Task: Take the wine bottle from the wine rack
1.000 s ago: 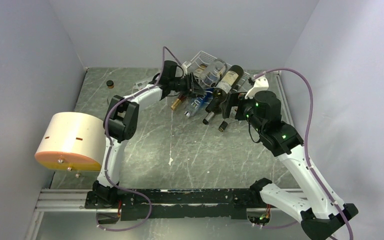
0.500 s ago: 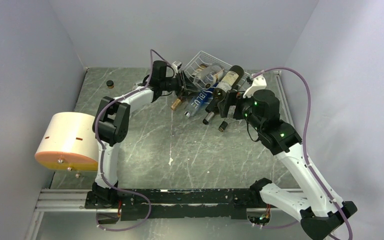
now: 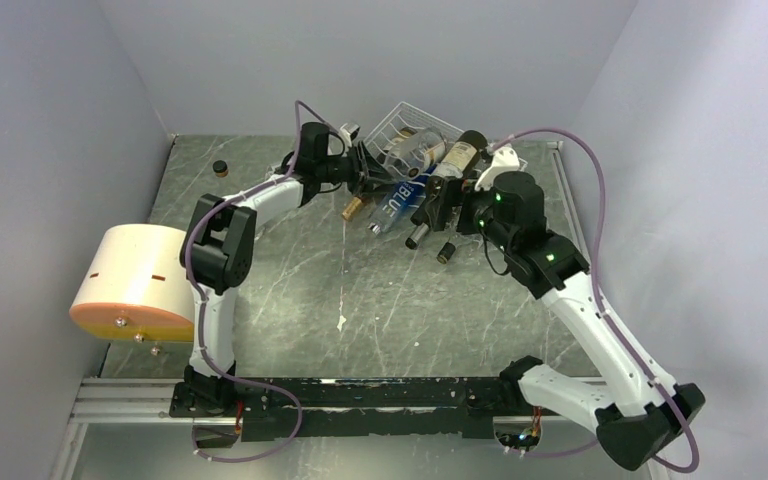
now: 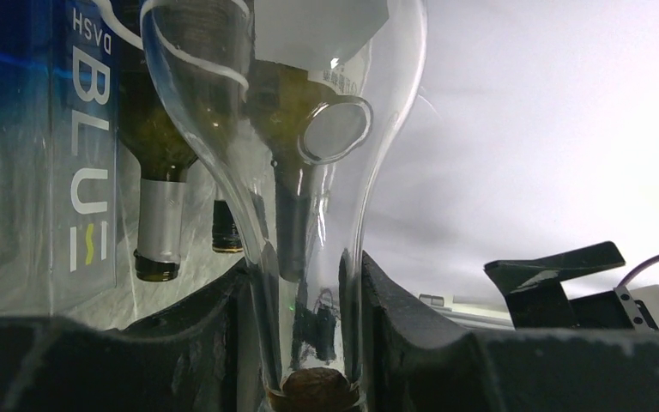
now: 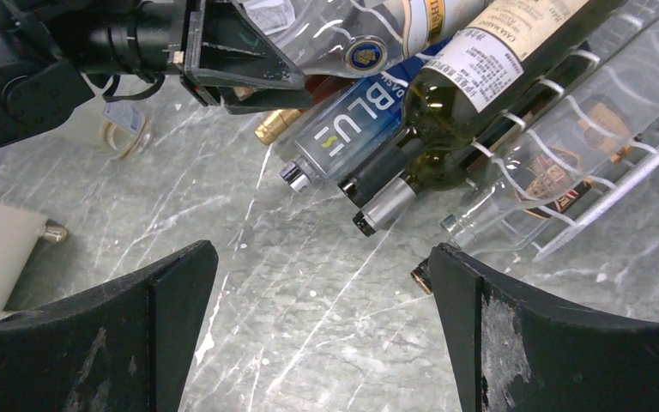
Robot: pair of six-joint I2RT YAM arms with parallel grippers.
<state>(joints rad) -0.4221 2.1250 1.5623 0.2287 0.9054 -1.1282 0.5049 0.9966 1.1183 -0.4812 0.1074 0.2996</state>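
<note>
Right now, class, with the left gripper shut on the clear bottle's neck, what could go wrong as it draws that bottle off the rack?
1. The left gripper grips the clear bottle only at its smooth, narrow neck, so the body could slip or swing.
2. The blue bottle and a dark bottle lie close beside it on the wine rack and might get dragged off.
3. The right gripper hangs open, bracing nothing, so the rack may shift.
</note>
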